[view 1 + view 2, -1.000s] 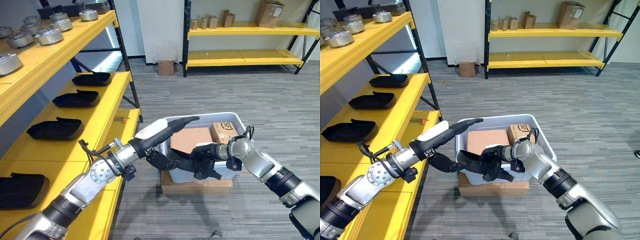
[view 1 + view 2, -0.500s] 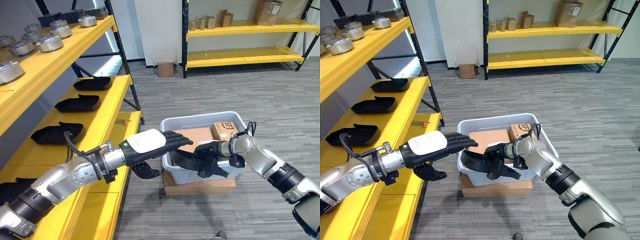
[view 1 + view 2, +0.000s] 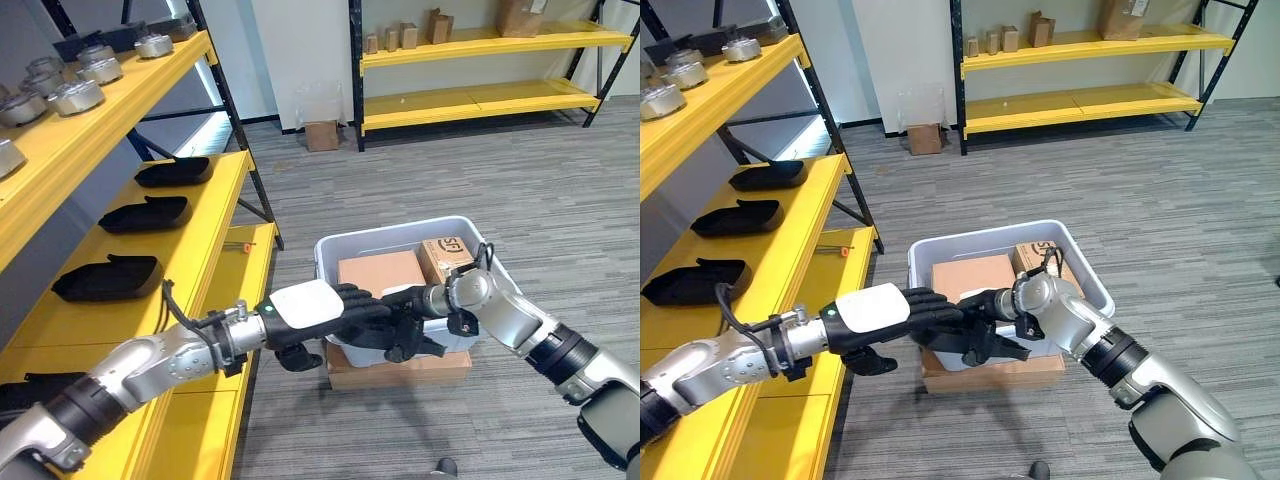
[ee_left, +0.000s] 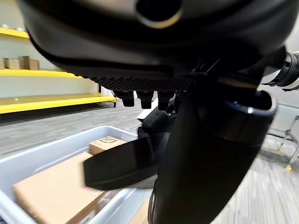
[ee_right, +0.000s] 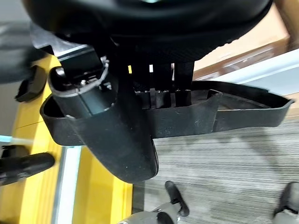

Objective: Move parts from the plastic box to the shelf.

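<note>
Cardboard boxes [image 3: 380,272] crowd the plastic box [image 3: 330,250]; both robot hands [image 3: 985,318] clasp a black part [image 5: 224,114].

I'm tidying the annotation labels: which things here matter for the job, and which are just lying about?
Job:
black part, held by the right robot hand
left robot hand, reaching onto it
plastic box
yellow shelf with black parts

Lying about:
cardboard boxes in the bin
far shelf
metal parts

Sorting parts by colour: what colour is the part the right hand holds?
Black. The part shows best in the right wrist view, gripped by the right hand.
</note>
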